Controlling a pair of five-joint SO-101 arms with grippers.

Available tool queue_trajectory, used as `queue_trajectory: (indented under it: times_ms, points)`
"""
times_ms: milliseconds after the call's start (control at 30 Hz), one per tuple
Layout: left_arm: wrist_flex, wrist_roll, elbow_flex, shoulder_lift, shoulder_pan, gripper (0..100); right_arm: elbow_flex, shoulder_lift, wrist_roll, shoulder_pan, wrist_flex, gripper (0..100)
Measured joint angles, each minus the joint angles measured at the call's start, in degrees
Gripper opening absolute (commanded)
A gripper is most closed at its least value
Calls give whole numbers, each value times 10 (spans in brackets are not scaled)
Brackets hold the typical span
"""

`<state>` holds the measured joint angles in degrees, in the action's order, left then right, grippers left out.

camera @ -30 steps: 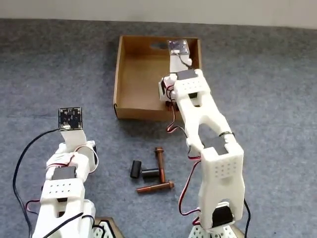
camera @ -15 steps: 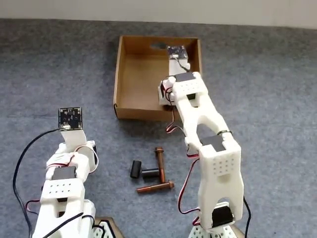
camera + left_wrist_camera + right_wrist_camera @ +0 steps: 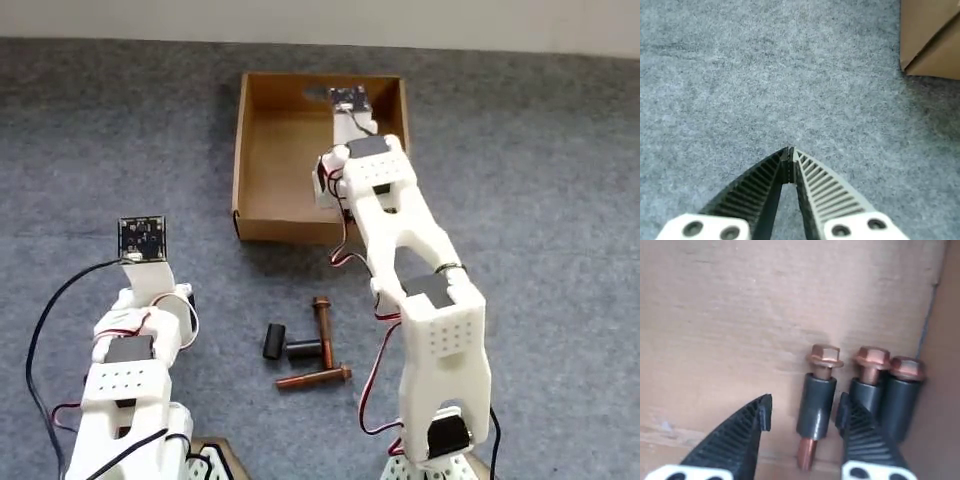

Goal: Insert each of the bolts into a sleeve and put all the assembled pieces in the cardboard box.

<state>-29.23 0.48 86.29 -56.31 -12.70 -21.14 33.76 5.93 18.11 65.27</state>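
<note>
In the right wrist view, three assembled pieces lie on the floor of the cardboard box (image 3: 715, 305): copper bolts in black sleeves. One piece (image 3: 818, 402) lies between the fingers of my open right gripper (image 3: 805, 412); the other two (image 3: 869, 385) (image 3: 902, 390) lie side by side by the box wall. From above, the right arm (image 3: 375, 180) reaches into the cardboard box (image 3: 238, 150). On the carpet lie two loose bolts (image 3: 322, 318) (image 3: 313, 377) and two black sleeves (image 3: 272, 341) (image 3: 304, 351). My left gripper (image 3: 790, 152) is shut over bare carpet.
Grey carpet covers the table. A corner of the cardboard box (image 3: 930, 40) stands off to the side of the left gripper. The left arm (image 3: 130, 350) sits at the near left, apart from the loose parts between the two arm bases.
The right arm's wrist has shifted a little farther over the box and to the left. The left arm and the loose parts have not moved.
</note>
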Motion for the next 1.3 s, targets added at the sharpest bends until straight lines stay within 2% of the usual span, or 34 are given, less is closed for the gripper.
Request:
queue_trajectory:
  times_ms: [567, 1100, 1300]
  points:
    - [0, 0, 0, 0, 0, 34, -11, -274, 0, -14, 171, 212]
    - [0, 0, 0, 0, 0, 34, -11, -384, 0, -13, 340, 212]
    - [0, 0, 0, 0, 0, 34, 46, -396, -4, -3, 349, 213]
